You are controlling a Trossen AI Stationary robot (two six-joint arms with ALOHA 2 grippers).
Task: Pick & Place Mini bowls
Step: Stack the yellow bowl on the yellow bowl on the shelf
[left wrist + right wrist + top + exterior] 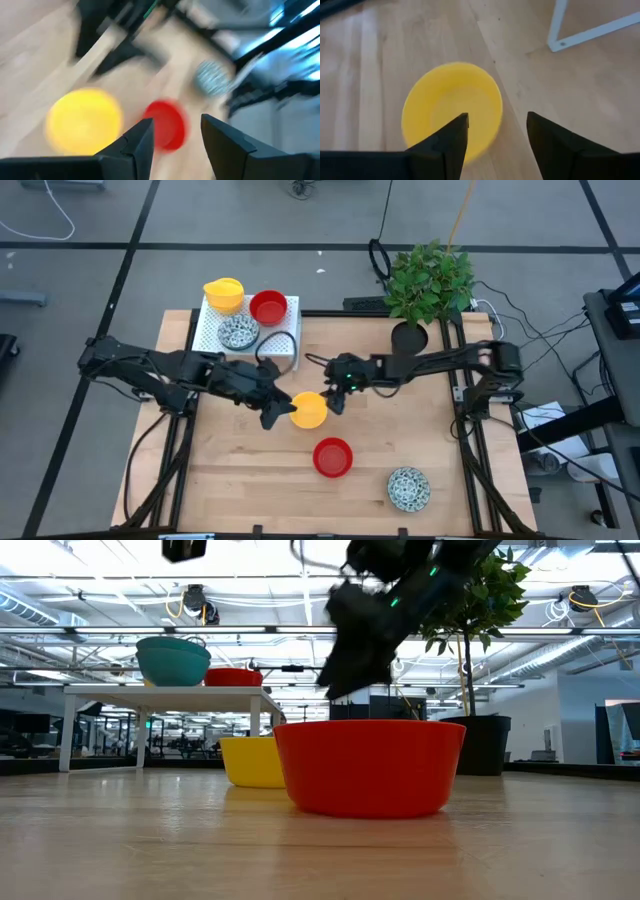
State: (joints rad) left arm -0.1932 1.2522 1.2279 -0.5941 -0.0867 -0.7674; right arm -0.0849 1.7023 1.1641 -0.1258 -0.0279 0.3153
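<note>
Yellow bowl [309,410]: on the tabletop near its middle, between both grippers.
Right gripper [337,399]: fingers spread, empty; we see the bowl just beyond them.
Left gripper [272,411]: fingers parted, empty, at the bowl's other side.
Nearer arm: the right one.

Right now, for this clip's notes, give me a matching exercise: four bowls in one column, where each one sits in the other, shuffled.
Things:
1. yellow bowl on the bare table
2. red bowl on the bare table
3. speckled bowl on the bare table
4. yellow bowl on the white tray

Places:
A. table's near right corner area
B. between the two grippers, mid-table
C. tray's far left part
D. between the other two loose bowls

Pairs: 1-B, 2-D, 3-A, 4-C
</note>
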